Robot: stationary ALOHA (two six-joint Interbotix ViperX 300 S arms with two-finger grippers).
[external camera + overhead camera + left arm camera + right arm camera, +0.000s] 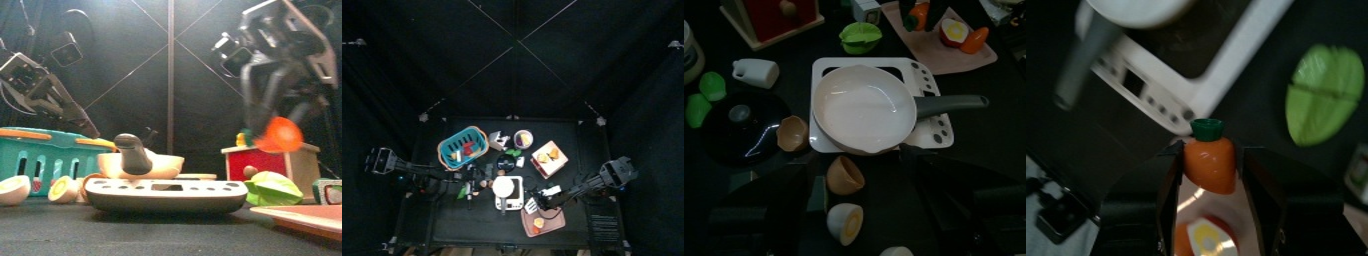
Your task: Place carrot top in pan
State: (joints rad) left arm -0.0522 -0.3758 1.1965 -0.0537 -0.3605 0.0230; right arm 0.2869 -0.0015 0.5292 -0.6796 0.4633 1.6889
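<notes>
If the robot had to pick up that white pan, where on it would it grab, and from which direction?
Probably the long dark handle, gripped from above across its width. The pan sits flat on the white stove and its round bowl looks too wide for the jaws, while the handle is narrow, sticks out sideways past the rim, and has open space around it.

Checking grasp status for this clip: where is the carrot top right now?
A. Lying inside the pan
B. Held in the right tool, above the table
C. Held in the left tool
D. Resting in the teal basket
B. The right wrist view shows the carrot top clamped between the right tool's jaws, and the front view shows it hanging in the air, while the pan is empty.
</notes>
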